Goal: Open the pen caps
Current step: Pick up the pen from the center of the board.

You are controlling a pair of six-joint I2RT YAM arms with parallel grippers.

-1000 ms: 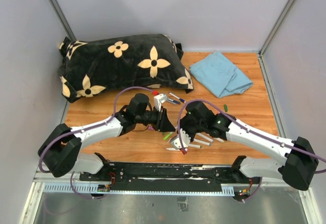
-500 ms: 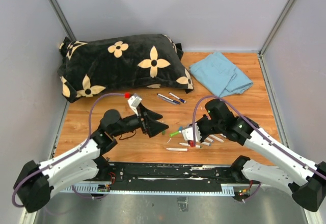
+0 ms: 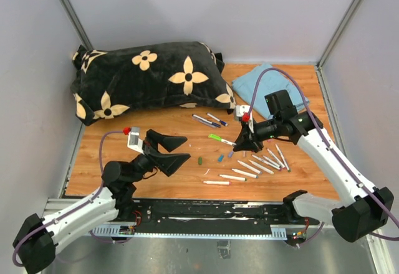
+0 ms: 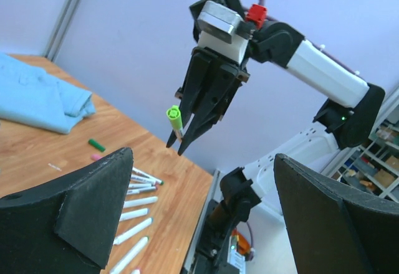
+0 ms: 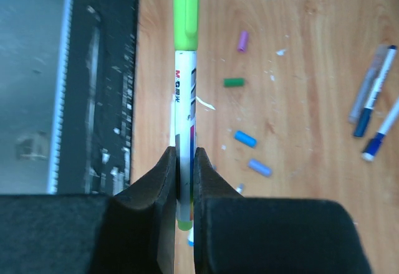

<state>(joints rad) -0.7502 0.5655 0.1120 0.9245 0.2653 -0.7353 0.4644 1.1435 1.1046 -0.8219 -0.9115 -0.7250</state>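
Right gripper (image 5: 184,157): clamped on the white barrel of a pen (image 5: 185,131), held in the air.
Green cap (image 5: 186,12): on that pen's far end, sticking out well past the right fingertips and pointing toward the left arm.
Left gripper (image 3: 187,148): jaws spread wide with nothing between them; the green cap is out in front, apart from them.
Loose caps (image 3: 220,158): green, blue and purple, on the table (image 3: 181,184) between the grippers.
Bare pens (image 3: 249,165): a row of white barrels, near the right gripper.
Capped pens (image 3: 206,121): beside the pillow (image 3: 146,78).
Cloth (image 3: 271,90): blue, at the far right corner.
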